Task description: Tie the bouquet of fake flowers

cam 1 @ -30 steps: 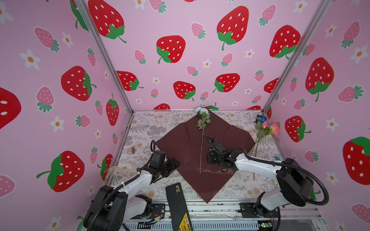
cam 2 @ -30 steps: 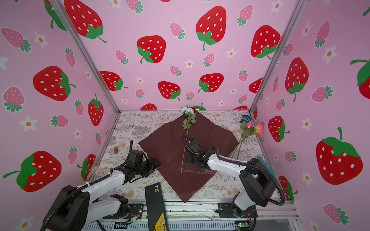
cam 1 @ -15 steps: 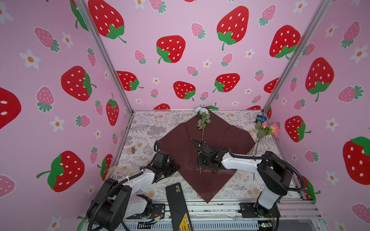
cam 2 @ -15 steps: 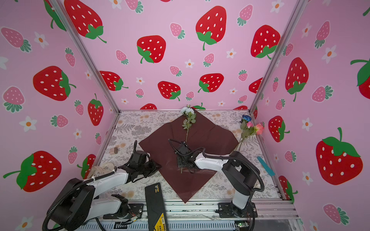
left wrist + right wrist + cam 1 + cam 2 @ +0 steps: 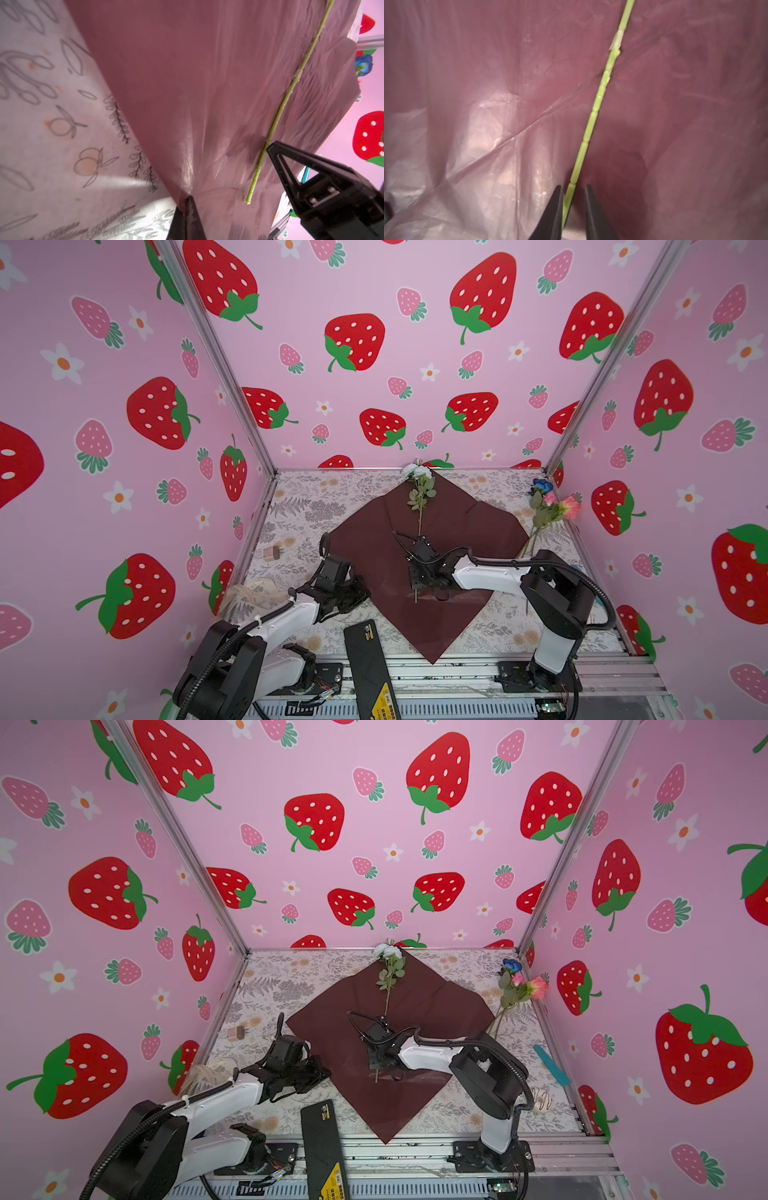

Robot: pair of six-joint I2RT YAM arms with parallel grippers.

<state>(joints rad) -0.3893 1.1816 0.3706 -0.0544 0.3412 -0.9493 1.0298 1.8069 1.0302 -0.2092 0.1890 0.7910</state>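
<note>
The dark red wrapping paper (image 5: 457,526) (image 5: 332,1029) lies spread as a diamond on the table. One pale white flower (image 5: 415,471) (image 5: 388,951) lies along its middle, with the green stem (image 5: 284,104) (image 5: 598,106) running toward the front. My left gripper (image 5: 365,593) (image 5: 328,1073) (image 5: 188,200) is shut on the paper's front-left edge, and the paper is pulled up into a peak there. My right gripper (image 5: 417,588) (image 5: 376,1067) (image 5: 573,190) straddles the stem near its lower end. Its jaws are slightly apart, with a gap on one side. The blue and pink flowers (image 5: 548,506) (image 5: 519,986) lie off the paper at the right wall.
A cream ribbon (image 5: 253,593) (image 5: 208,1069) lies bunched by the left wall and a small brown block (image 5: 271,552) (image 5: 235,1032) sits behind it. A black device (image 5: 368,659) (image 5: 322,1139) rests at the front edge. A teal tool (image 5: 550,1065) lies at the right.
My left gripper has closed onto the paper's edge. My right arm has swung left across the paper to the stem, and its jaws have narrowed around it.
</note>
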